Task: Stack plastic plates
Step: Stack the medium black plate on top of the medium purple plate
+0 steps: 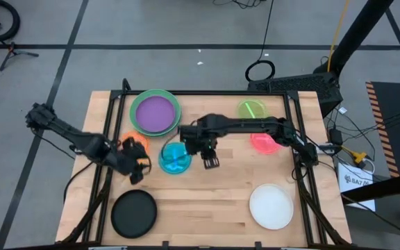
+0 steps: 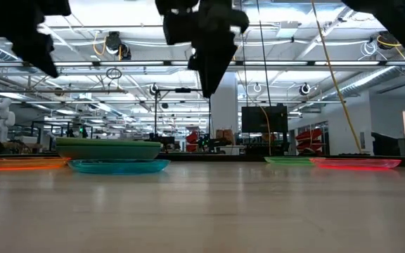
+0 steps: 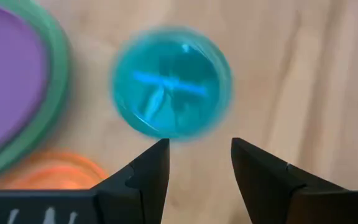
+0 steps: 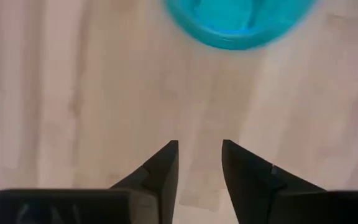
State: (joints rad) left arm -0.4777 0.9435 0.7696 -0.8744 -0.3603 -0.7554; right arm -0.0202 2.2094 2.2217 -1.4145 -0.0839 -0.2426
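On the left of the tabletop (image 1: 207, 201), the black plate (image 1: 133, 212) lies alone near the front edge, and the orange plate (image 1: 135, 140) lies partly under the left arm. The left gripper (image 1: 139, 169) hangs above the wood just beside the teal plate (image 1: 175, 158), its fingers (image 3: 148, 174) apart with nothing between them. Behind these, toward the back edge, the purple plate (image 1: 154, 112) sits inside a green plate (image 1: 173, 104), the one stack showing.

In the middle, the right gripper (image 1: 210, 161) hovers clear of the tabletop just beside the teal plate's other side, its jaws apart and empty; its wrist view shows only the teal rim beyond bare wood.

To the right lie the lime plate (image 1: 253, 109), the pink plate (image 1: 264, 143) partly under the right arm, and the white plate (image 1: 271, 206) near the front edge, all single.

The step in hand looks like picking up the black plate, which is shallow and probably slick. The left gripper should take it while the other stays back. A finger should go over the rim and the other under it, closing gently so the plate does not skid, then lifting level before carrying it to the purple-and-green stack.
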